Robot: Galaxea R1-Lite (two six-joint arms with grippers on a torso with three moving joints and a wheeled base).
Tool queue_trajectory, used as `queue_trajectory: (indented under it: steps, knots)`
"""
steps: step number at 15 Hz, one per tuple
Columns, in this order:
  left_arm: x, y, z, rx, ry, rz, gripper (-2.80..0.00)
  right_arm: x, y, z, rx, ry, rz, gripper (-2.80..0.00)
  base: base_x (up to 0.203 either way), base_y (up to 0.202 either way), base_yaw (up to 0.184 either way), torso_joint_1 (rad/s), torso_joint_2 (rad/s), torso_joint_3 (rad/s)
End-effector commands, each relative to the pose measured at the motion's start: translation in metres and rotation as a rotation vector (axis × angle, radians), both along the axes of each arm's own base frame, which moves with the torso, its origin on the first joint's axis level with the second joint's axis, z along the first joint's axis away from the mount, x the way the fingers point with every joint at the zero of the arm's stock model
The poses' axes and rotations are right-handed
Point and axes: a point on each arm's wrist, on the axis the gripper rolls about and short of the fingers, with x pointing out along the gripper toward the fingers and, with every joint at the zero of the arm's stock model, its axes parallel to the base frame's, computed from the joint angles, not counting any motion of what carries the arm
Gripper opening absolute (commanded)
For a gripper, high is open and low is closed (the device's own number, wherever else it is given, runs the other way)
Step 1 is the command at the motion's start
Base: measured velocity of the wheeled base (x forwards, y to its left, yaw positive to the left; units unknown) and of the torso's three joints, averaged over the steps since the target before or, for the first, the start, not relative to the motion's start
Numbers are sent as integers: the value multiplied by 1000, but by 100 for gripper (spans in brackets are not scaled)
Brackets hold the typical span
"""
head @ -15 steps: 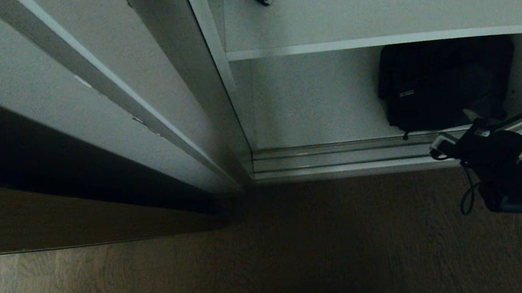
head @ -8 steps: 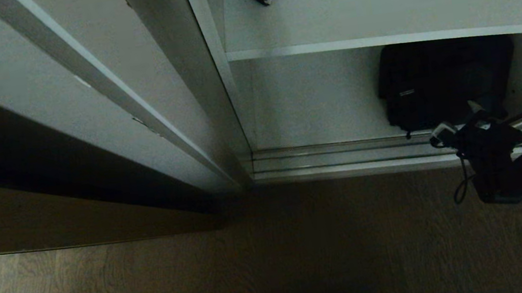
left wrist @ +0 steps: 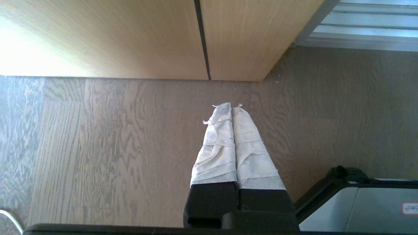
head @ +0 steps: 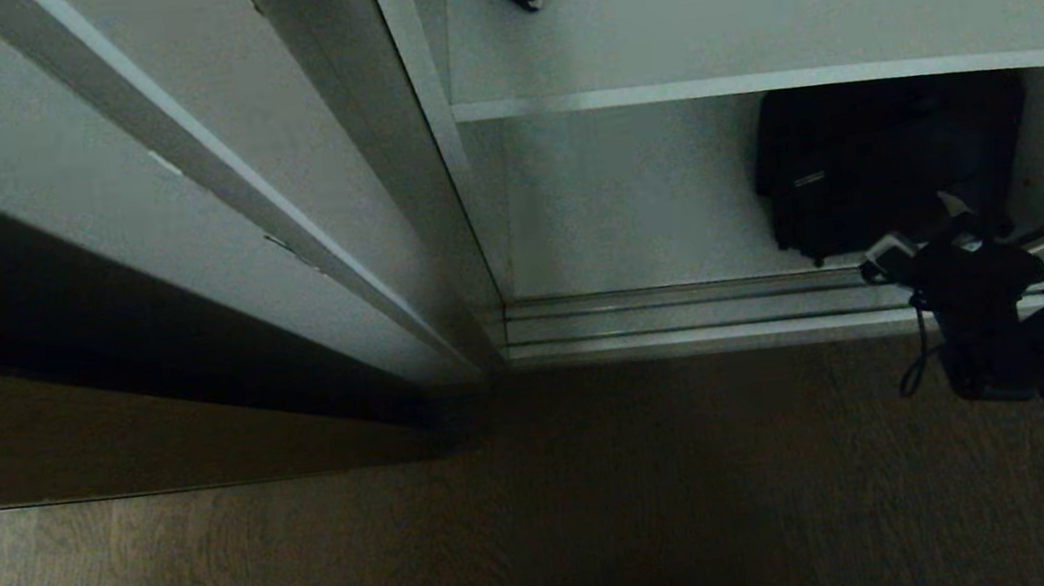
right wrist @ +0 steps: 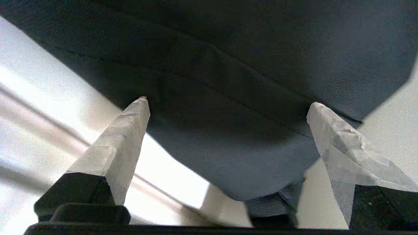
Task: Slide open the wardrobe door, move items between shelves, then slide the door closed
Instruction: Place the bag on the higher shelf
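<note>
- As the right gripper [head: 919,243] has crept forward over the last second, its spread fingers [right wrist: 125,137] now flank the black bag [head: 878,165] on the bottom shelf [head: 635,228] (nothing held yet).
- Closing comes next, I judge.
- Left gripper [left wrist: 232,109] hangs pressed together above the floor [left wrist: 98,147].

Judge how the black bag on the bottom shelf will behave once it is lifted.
The black bag looks like soft woven fabric, so it will probably sag and fold. Its rounded lower edge suggests little stiffening. The right end effector, open around it, may only gather cloth.
</note>
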Motion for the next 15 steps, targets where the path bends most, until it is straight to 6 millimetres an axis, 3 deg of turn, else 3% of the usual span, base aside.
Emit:
queue_trajectory:
  steps: [1,5,6,15]
  knots:
    - [0,0,0,0,1,2,-280,1,6,0,-7,-4,11,0,0,0,0,0,0,0]
    - [0,0,0,0,1,2,-280,3,10,-4,-5,5,20,0,0,0,0,0,0,0]
    - [0,0,0,0,1,1,-280,3,10,-5,-2,7,19,-280,0,0,0,0,0,0]
    - [0,0,0,0,1,2,-280,3,11,-9,3,18,19,-280,0,0,0,0,0,0]
